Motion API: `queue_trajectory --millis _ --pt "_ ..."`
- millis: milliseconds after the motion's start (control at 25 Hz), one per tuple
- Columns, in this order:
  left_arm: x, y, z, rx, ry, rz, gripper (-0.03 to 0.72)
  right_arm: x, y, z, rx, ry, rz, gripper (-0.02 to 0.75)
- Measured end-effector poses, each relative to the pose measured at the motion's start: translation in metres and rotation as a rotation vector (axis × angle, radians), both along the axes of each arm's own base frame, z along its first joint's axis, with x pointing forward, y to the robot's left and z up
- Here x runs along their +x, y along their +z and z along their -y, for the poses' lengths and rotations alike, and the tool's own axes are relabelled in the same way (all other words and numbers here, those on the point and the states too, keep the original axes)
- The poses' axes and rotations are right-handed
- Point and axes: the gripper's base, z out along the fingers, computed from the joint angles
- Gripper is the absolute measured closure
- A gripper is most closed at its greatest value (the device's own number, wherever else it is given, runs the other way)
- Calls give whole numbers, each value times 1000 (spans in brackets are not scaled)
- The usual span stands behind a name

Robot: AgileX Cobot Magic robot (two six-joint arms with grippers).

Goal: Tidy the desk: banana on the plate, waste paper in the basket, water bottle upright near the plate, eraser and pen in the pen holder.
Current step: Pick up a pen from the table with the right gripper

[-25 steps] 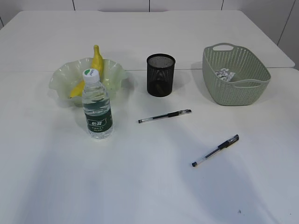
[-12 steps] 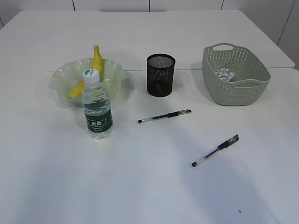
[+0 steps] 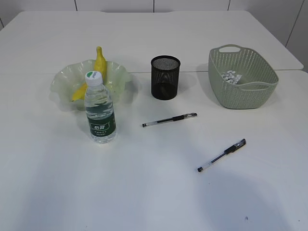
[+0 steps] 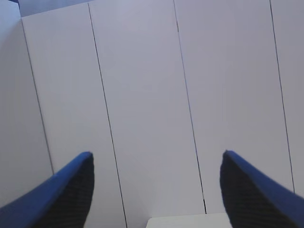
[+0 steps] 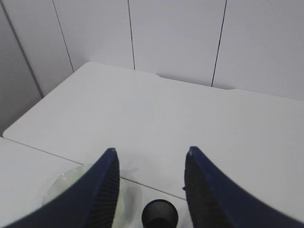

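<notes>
Banana [image 3: 98, 65] on the plate [image 3: 62, 83], bottle [image 3: 100, 109] upright at its 5 o'clock, paper [image 3: 231, 76] in the basket [image 3: 260, 92]. Two pens [image 3: 169, 120] [image 3: 222, 155] are left to go in the holder [image 3: 165, 77]; can't see any eraser. Left gripper [image 4: 156, 190] and right gripper [image 5: 151, 187] both spread apart, holding nothing

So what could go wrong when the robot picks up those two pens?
1. The pen nearer the holder lies flat on the desk, so a tool might push it along instead of gripping it.
2. The water bottle stands upright close to that pen; a reaching arm could tip it.
3. The pen holder has a small mouth, so a tilted pen could catch the rim. The other pen lies farther off.
</notes>
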Motion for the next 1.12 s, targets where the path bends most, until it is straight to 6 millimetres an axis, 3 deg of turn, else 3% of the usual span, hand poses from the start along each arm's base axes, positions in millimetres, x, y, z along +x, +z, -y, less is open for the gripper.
queue_trajectory --millis 200,520,1120 --pt "0 0 0 0 0 0 99 -10 -4 6 -94 -1 -40 400" --pt "0 0 0 0 0 0 99 -28 -34 29 -210 -147 -202 400" --pt "0 0 1 4 -10 1 99 -15 -109 25 -172 -250 -497 400"
